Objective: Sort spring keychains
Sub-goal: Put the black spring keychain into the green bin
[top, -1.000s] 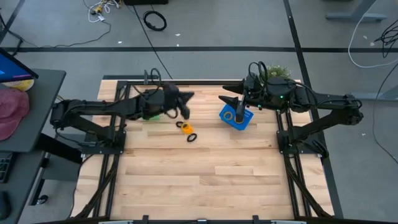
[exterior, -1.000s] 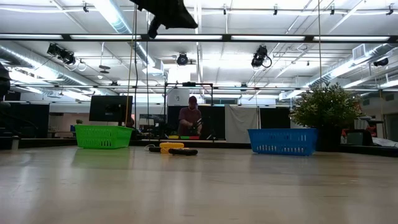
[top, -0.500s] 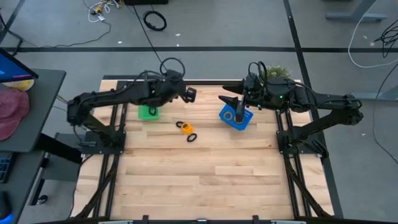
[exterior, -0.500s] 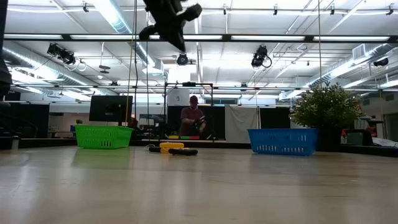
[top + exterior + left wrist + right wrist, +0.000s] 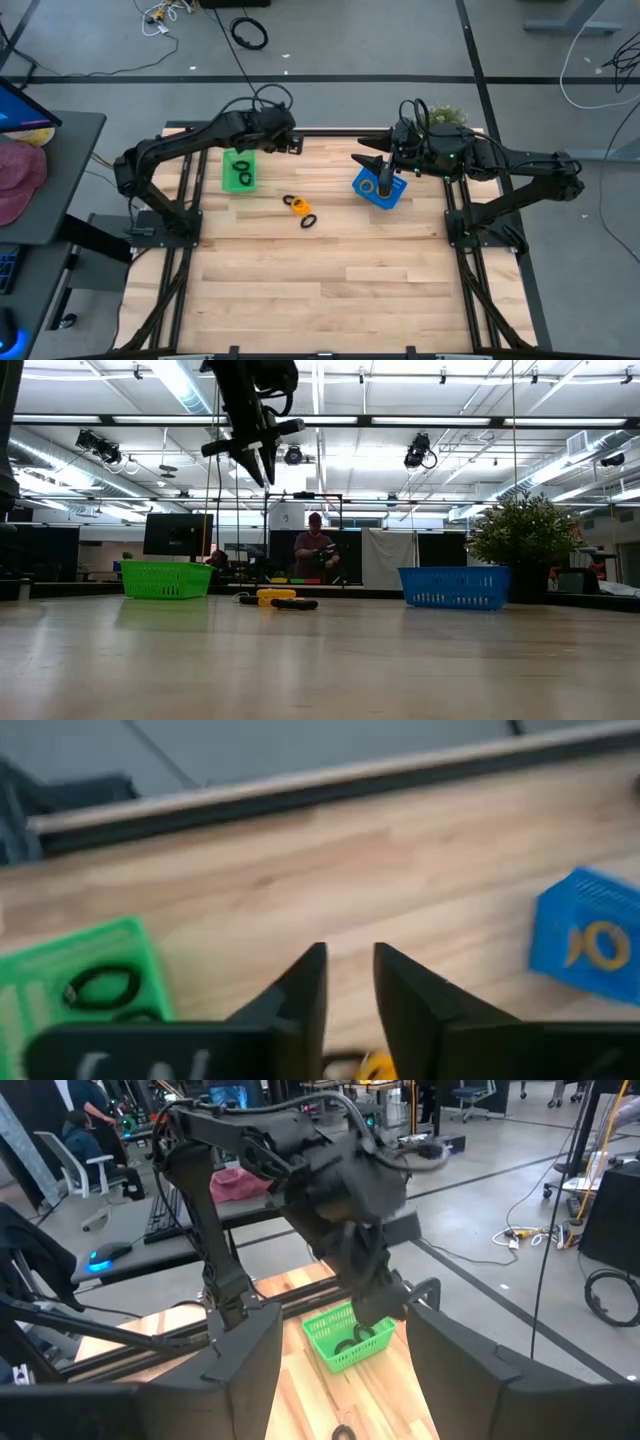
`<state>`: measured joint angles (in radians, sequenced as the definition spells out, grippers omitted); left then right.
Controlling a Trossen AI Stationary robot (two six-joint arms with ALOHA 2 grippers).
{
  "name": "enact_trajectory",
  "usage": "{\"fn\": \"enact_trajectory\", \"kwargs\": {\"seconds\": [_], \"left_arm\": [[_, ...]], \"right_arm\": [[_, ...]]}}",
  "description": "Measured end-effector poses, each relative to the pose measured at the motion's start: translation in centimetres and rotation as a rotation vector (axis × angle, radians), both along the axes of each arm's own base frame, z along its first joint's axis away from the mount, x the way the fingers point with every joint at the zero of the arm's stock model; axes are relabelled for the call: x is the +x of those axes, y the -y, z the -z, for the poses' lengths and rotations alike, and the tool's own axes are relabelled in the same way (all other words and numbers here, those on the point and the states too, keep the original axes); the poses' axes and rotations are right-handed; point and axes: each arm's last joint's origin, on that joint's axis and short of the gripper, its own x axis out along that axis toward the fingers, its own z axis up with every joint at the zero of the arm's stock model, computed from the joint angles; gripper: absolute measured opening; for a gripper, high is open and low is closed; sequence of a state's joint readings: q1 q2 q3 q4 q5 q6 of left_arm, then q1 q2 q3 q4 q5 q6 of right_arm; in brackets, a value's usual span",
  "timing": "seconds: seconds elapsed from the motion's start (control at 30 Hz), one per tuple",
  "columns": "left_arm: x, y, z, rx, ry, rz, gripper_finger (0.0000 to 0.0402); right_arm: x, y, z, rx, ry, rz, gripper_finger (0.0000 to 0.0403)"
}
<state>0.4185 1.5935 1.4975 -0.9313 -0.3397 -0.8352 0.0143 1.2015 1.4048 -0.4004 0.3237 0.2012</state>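
Observation:
The spring keychains left on the table are an orange one (image 5: 296,204) and two black ones (image 5: 307,220), lying near the middle. Two black rings (image 5: 241,173) lie in the green basket (image 5: 229,181), and two orange rings lie in the blue basket (image 5: 397,196). My left gripper (image 5: 293,146) hangs high over the table's far edge, right of the green basket, its fingers (image 5: 306,982) a narrow gap apart and empty. My right gripper (image 5: 385,183) stands over the blue basket, half open and empty.
A potted plant (image 5: 450,113) stands at the far right corner behind the blue basket. The near half of the wooden table (image 5: 330,290) holds nothing. A large black cable coil (image 5: 250,33) lies on the floor beyond. A person (image 5: 313,550) sits in the room behind.
My left gripper has moved from beside the green basket toward the table's far edge and has turned about, while its arm has drawn back toward the left. The green basket with its black rings now shows uncovered. The right arm has kept still.

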Motion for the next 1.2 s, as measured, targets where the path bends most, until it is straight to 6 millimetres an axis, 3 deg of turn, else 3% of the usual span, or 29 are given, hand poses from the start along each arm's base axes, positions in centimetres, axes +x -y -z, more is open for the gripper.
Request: {"fn": "enact_trajectory", "kwargs": {"seconds": [0.2, 0.5, 0.9, 1.2], "left_arm": [[1.3, -0.2, 2.1, -0.110, -0.022, 0.025, 0.0151], [2.7, 0.1, 6.3, -0.225, -0.214, 0.049, 0.0213], [4.6, -0.4, 11.2, -0.389, -0.316, 0.147, 0.0223], [4.6, -1.2, 12.3, -0.426, -0.349, 0.256, 0.0223]], "right_arm": [[0.0, 0.0, 0.0, 0.000, 0.000, 0.000, 0.0217], [0.0, 0.0, 0.0, 0.000, -0.002, -0.001, 0.0217], [0.0, 0.0, 0.1, 0.000, -0.006, -0.002, 0.0217], [0.0, 0.0, 0.1, 0.000, -0.006, -0.003, 0.0217]]}}
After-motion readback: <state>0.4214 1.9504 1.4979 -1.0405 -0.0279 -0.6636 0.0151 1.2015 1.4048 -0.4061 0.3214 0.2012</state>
